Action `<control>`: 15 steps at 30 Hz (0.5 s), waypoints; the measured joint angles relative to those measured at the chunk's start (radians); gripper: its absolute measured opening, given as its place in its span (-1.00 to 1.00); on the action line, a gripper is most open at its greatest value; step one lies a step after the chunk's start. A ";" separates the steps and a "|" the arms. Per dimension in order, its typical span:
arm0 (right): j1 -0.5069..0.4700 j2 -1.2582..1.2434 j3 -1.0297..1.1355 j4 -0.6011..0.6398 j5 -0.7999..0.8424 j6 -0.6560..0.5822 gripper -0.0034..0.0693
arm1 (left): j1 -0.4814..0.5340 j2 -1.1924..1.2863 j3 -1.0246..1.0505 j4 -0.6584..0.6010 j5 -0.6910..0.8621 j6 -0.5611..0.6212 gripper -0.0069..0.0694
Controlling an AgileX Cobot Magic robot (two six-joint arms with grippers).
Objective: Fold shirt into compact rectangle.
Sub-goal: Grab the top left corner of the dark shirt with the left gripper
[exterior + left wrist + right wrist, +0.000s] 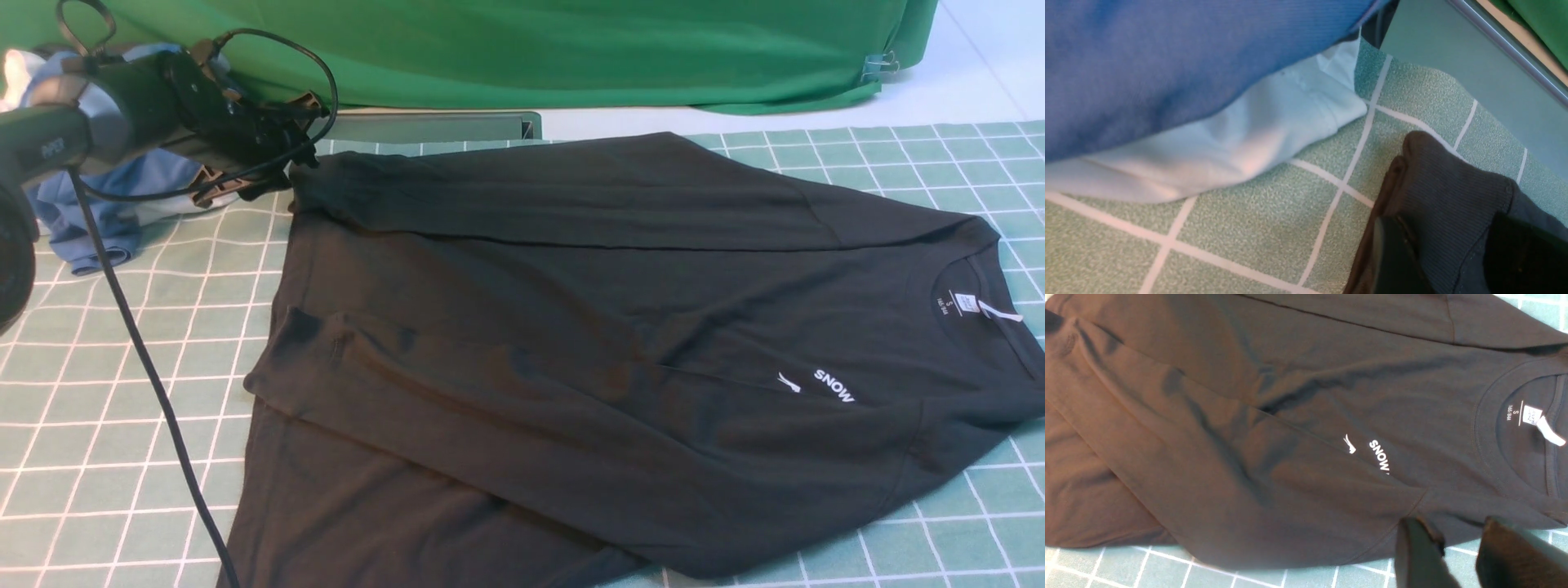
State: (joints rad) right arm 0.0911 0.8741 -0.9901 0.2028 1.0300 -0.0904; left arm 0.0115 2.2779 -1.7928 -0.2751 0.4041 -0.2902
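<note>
Shirt (571, 327) lies flat on checked mat (98, 392), collar to robot's R, sleeves folded across. Print mostly covered, only "SNOW" legible; hem cut off at frame edge. L gripper (1441, 224): fingers apart, sleeve cuff (1453, 183) btwn them, not pinched. R gripper (1453, 531): fingers apart, empty, above shirt's shoulder edge.

Black shirt (571, 327), flat, sleeves across body
</note>
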 joint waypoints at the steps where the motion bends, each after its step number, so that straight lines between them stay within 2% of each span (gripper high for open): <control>1: 0.000 0.000 0.000 0.000 0.000 0.000 -0.26 | 0.000 0.000 0.000 0.001 0.002 0.000 -0.08; 3: 0.000 0.000 0.000 0.000 0.000 0.000 -0.26 | 0.000 0.000 0.000 0.001 0.013 0.000 -0.12; 6: 0.000 0.000 0.000 0.000 0.000 0.000 -0.26 | 0.000 0.002 0.000 0.001 0.032 0.000 -0.32; 10: 0.000 0.000 0.000 0.000 0.000 0.000 -0.26 | 0.000 0.014 0.000 0.001 0.048 0.009 -0.68; 15: 0.000 0.000 0.000 0.000 0.000 0.000 -0.26 | 0.000 0.021 0.000 0.001 0.063 0.030 -0.78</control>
State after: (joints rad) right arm 0.0911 0.8741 -0.9901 0.2028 1.0300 -0.0904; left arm 0.0115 2.2990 -1.7928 -0.2743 0.4667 -0.2606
